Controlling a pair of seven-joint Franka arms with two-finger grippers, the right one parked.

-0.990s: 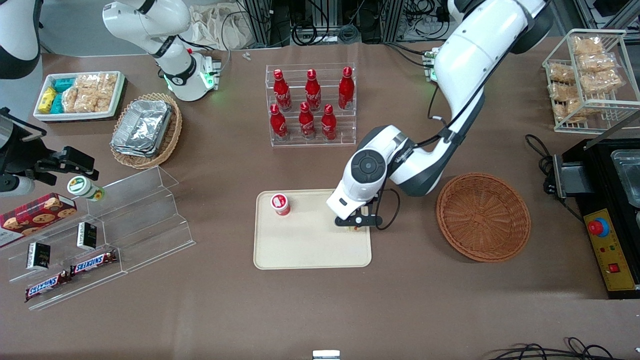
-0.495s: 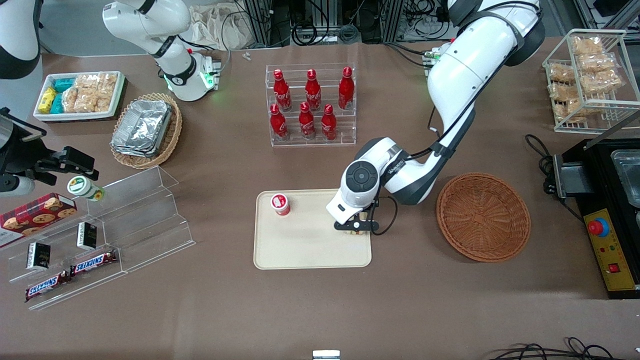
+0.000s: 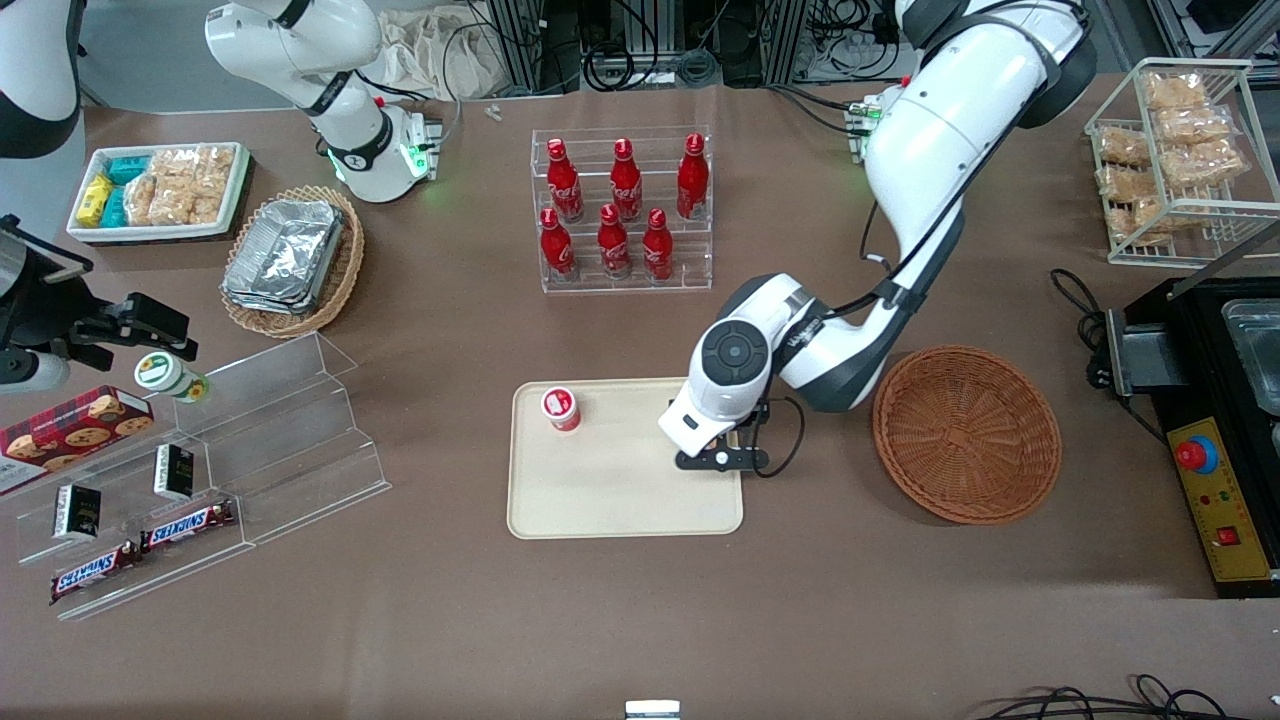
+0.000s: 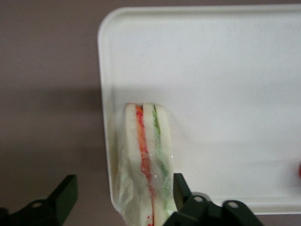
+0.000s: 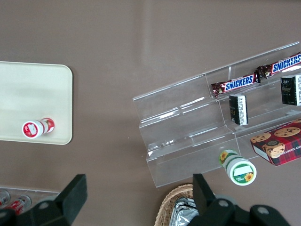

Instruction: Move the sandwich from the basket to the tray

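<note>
Sandwich [image 4: 146, 165] lies on the tray [image 4: 225, 70], right at the tray's rim nearest the basket [image 3: 966, 434]. It's a wedge standing on edge: white bread slices w/ an orange-red filling line and a green one beside it, clear wrap loose and crinkled around the lower bread, catching some glare. One bread face sits just beside the rim.

Gripper [image 3: 722, 459] hangs low over that same tray edge in the front view, w/ the sandwich hidden under the wrist there. In the wrist view the fingers [image 4: 182, 188] are spread wide; one sits just beside the green-side bread, can't tell if touching, and the other is well apart over bare tabletop [image 4: 47, 70]. Nothing is clamped, and the sandwich rests on the tray by itself.

Basket is empty, reddish-brown wicker, on the tabletop toward the working arm's end, near the tray but apart from it. Also on the tray: a small red-and-white cup [image 3: 561, 408] at the corner toward the parked arm's end, well apart from the sandwich. Red bottles in a clear rack [image 3: 623, 210] stand farther from the front camera than the tray.
</note>
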